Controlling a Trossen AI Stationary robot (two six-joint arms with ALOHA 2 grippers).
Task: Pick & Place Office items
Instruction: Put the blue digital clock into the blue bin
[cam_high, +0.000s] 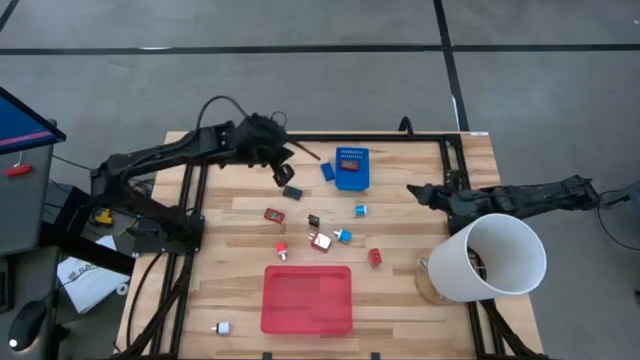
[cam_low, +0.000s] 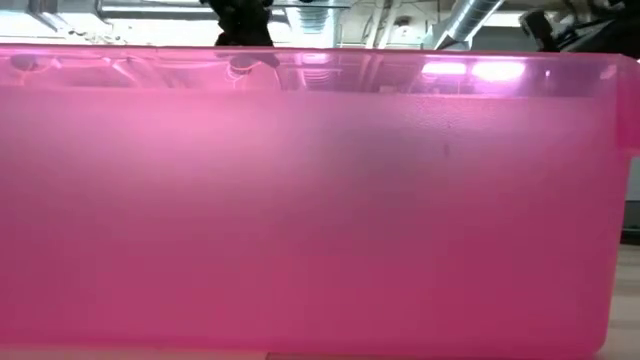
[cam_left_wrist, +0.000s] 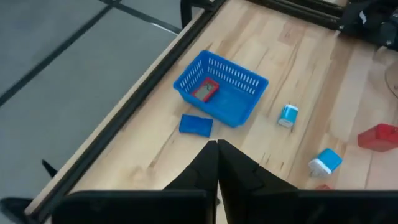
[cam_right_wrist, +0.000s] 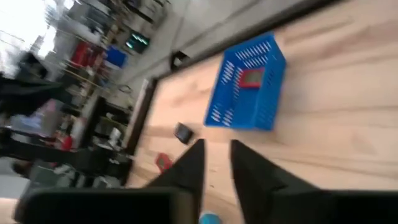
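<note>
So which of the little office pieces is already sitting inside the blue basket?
The small red piece. It alone lies inside the blue basket; a flat blue piece lies just outside against its wall, and the rest are scattered over the bare table.

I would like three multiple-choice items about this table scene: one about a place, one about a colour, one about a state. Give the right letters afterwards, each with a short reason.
1. Where does the flat blue piece lie?
A) inside the blue bin
B) on the table beside the blue bin
C) in the left gripper

2. What colour is the piece inside the bin?
A) white
B) black
C) red

3. How is the left gripper?
A) shut and empty
B) wide open
C) shut on a blue piece

Answers: 1 B, it rests on the wood just outside the bin's wall. 2 C, red shows through the bin's open top. 3 A, its fingers meet with nothing between them.
</note>
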